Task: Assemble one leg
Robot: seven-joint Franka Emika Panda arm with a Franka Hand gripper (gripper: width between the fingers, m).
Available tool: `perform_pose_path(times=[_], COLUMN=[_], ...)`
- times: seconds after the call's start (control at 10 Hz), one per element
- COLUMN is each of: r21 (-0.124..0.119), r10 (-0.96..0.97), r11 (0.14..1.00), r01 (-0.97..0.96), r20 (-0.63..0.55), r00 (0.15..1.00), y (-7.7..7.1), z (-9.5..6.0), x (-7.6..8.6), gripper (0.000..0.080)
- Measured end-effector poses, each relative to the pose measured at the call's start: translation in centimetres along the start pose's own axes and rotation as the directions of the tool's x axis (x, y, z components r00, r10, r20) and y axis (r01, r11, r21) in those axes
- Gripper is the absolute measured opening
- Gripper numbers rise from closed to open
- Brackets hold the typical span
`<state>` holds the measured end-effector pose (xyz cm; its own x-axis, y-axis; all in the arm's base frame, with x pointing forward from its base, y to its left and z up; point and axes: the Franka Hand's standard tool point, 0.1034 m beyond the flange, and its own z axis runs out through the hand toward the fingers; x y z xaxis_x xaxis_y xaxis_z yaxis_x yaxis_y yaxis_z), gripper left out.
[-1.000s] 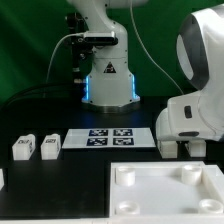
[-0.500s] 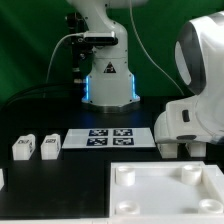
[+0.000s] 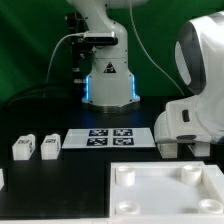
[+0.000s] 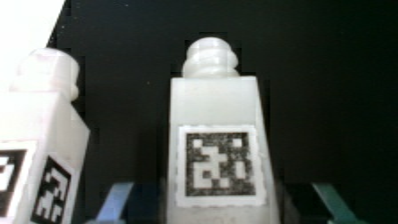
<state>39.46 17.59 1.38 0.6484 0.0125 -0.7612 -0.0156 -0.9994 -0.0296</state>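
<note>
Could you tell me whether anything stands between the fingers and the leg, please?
Nothing visible does: the leg stands between the fingers, which have closed on it. A second leg stands beside it, outside them.

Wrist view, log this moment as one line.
gripper closed on leg | leg between fingers | second leg beside it | not lifted yet

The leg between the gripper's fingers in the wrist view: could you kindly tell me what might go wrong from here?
1. A second leg stands close beside the leg; the nearer finger might knock it as the closed gripper moves.
2. The fingers have closed on the leg, but an uneven grip could let it tilt rather than hold it squarely.
</note>
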Motion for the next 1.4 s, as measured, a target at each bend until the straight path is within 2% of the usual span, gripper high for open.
perform_pose_path(times=[0.6,0.7,0.8,0.9,1.0,1.1,1.4], r21=[0.001,0.005,0.010,0.018,0.017,0.008,0.008], r10=[-0.007,-0.048,-0.083,-0.078,-0.071,-0.067,-0.055], r11=[1.000,0.999,0.996,0.997,0.997,0.997,0.997], r01=[0.007,0.048,0.084,0.080,0.076,0.072,0.074], r20=[-0.002,-0.030,-0.020,-0.090,-0.217,-0.281,-0.582], r00=[1.000,0.998,0.996,0.993,0.974,0.957,0.811], y=[0.1,0.7,1.7,2.0,2.1,2.3,2.3], z=[-0.2,-2.7,-6.1,-8.5,-10.3,-11.1,-11.6], x=[0.0,0.0,-1.4,-1.7,-2.4,-4.0,-3.6], gripper=[0.0291,0.0291,0.0291,0.0291,0.0291,0.0291,0.0291])
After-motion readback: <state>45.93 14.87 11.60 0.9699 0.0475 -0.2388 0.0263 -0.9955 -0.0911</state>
